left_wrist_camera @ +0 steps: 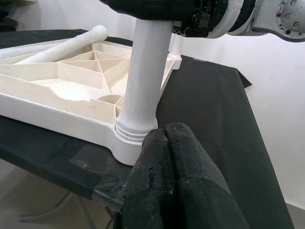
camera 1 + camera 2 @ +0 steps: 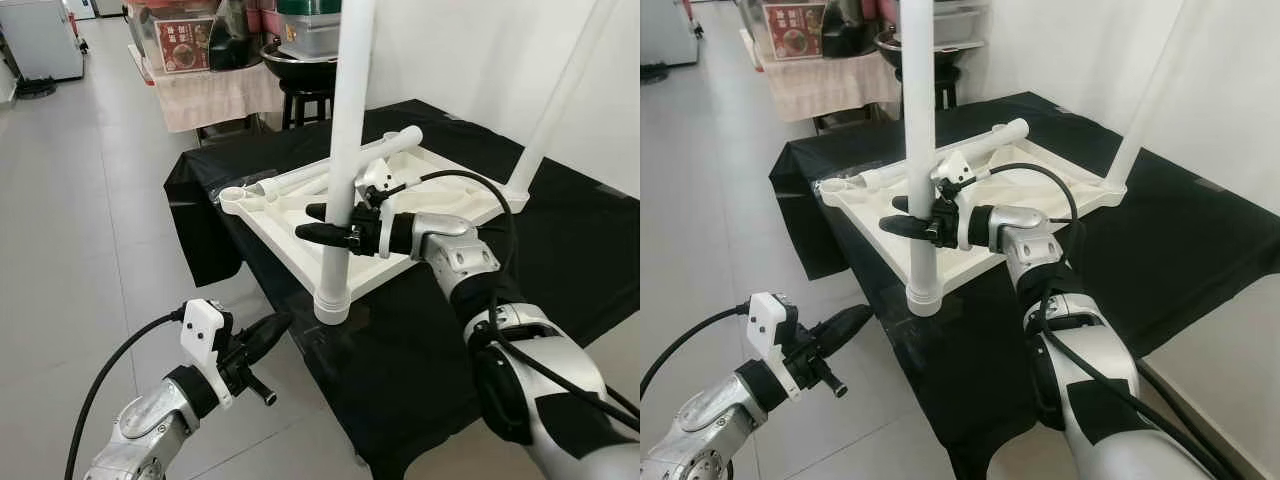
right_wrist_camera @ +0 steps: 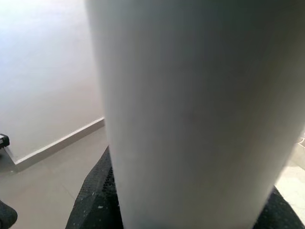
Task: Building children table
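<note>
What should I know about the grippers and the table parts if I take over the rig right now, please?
Right gripper: shut on the upright white plastic leg at the near corner of the upside-down white ribbed tabletop.
Left gripper: shut, holding nothing, low beside the black-draped table.
Done: near leg and far-right leg stand in their sockets.
Left: two loose white legs lie on the tabletop, not yet fitted. Whether the held leg is fully tight cannot be told.
</note>
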{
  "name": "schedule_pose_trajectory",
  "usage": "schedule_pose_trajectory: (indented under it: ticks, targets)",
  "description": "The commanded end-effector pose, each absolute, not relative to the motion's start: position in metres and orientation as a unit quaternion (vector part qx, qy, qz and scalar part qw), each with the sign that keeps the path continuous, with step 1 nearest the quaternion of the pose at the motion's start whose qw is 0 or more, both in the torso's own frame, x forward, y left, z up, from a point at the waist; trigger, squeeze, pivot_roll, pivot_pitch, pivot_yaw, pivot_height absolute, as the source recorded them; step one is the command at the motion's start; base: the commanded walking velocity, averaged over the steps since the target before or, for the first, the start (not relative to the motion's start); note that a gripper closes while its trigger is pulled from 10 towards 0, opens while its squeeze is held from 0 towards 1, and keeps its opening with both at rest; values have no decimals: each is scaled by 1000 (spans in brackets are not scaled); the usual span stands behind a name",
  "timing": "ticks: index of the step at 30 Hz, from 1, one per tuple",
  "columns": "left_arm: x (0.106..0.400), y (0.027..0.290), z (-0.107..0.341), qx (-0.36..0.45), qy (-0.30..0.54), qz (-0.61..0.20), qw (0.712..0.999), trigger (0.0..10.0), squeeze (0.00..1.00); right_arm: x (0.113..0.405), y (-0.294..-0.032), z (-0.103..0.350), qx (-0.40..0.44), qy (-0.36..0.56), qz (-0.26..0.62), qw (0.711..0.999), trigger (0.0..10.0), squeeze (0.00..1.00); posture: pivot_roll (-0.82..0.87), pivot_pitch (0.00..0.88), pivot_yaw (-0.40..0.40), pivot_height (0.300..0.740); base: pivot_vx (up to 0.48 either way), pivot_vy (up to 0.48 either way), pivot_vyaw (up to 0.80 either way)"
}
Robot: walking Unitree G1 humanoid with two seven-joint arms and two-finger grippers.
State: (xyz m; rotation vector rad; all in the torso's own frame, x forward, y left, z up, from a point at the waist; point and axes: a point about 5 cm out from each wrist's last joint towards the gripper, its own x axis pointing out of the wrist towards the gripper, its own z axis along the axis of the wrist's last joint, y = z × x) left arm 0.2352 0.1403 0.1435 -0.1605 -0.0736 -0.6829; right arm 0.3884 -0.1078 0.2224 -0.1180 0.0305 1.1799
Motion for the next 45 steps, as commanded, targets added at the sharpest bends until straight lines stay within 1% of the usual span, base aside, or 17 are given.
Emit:
schedule_pose_trajectory:
  ticks: [1,7,9,10,11,12,14,17,23,24,27,28,36,37,39,42,45]
  targets:
    - [234,141,143,-79,-31,-335,938,10000,0,386,-100,222,-58,14,580,813,0,0,19,0,-32,740,0,0,0]
    - [235,141,144,-79,-31,-335,938,10000,0,391,-115,218,-93,12,510,855,0,0,2,0,-31,740,0,0,0]
    - [236,144,144,-78,-31,-333,939,10000,0,391,-119,197,-77,31,385,919,0,0,-10,0,-23,740,0,0,0]
    - [236,144,144,-78,-31,-333,939,10000,0,391,-119,197,-77,31,385,919,0,0,-10,0,-23,740,0,0,0]
    - [237,146,144,-77,-31,-333,939,10000,0,384,-117,174,-11,41,239,970,0,0,-29,1,-10,740,0,0,0]
    - [237,146,144,-77,-31,-333,939,10000,0,384,-117,174,-11,41,239,970,0,0,-29,1,-10,740,0,0,0]
    - [240,148,144,-79,-31,-335,938,10000,0,354,-104,145,-49,51,141,987,0,0,-35,0,0,740,0,0,0]
    - [241,148,143,-78,-30,-337,938,10000,0,355,-101,152,-72,22,140,987,0,0,-52,0,16,740,0,0,0]
    - [245,147,143,-74,-30,-339,938,10000,0,371,-100,141,-32,79,179,980,0,0,-35,0,-11,740,0,0,0]
    - [244,148,143,-74,-32,-334,939,10000,0,372,-99,143,-45,75,180,980,9765,0,-32,0,-10,740,0,0,0]
    - [244,148,143,-74,-34,-328,941,10000,0,370,-97,146,-36,72,197,977,10000,0,-25,0,-15,740,0,0,0]
    - [244,147,143,-74,-34,-327,941,10000,0,368,-98,149,-21,72,195,978,10000,1000,-25,0,-15,740,0,0,0]
    - [243,145,143,-76,-32,-336,938,10000,0,369,-96,180,-13,22,319,947,10000,1000,-16,0,-17,740,0,0,0]
    - [242,144,143,-76,-32,-335,939,10000,0,371,-99,194,-65,2,411,909,10000,0,1,0,-25,740,0,0,0]
    - [242,144,143,-76,-32,-335,939,10000,0,371,-99,194,-65,2,411,909,10000,0,1,0,-25,740,0,0,0]
    - [241,143,142,-75,-32,-334,939,10000,0,377,-104,203,-95,5,473,876,10000,0,12,0,-31,740,0,0,0]
    - [241,143,142,-75,-32,-334,939,10000,0,380,-106,207,-102,3,484,869,10000,0,15,0,-33,740,0,0,0]
